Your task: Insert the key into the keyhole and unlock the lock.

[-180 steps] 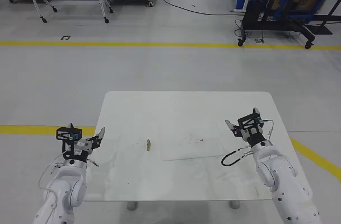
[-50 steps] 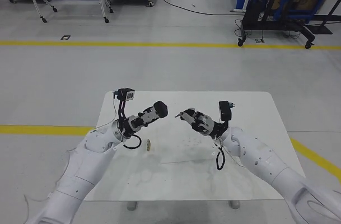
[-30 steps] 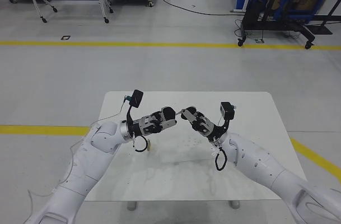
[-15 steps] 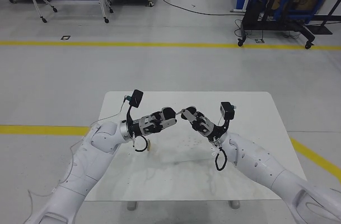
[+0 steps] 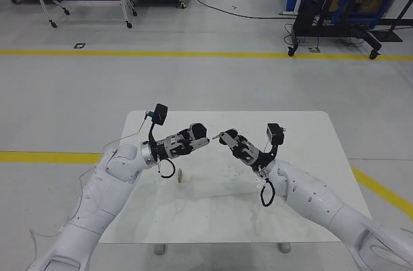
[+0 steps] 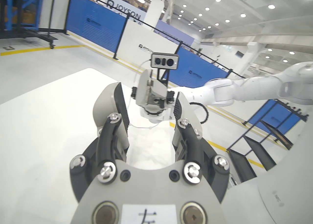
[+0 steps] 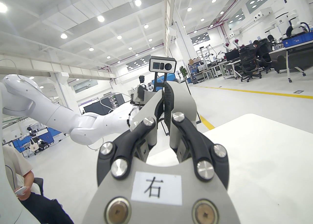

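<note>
Item 1, lock (image 5: 181,175): we log a small brass-coloured piece lying on the white worktop (image 5: 294,129). It sits below the left gripper (image 6: 148,91) and on the robot's side of it, well apart from its fingertips. It is farther still from the right gripper (image 7: 164,95). Its long axis runs roughly from the worktop's near edge to its far edge. It is too small for us to tell which end bears the keyhole, or which way that end points.

Item 2, left gripper: we find it raised above the worktop and released, its fingers (image 6: 121,110) partly open and holding nothing. It points straight at the right gripper.

Item 3, right gripper: we find it raised at about the same height, tip to tip with the left one, near but not touching. Its fingers (image 7: 182,105) are drawn together at the tips; they pinch a small key.
</note>
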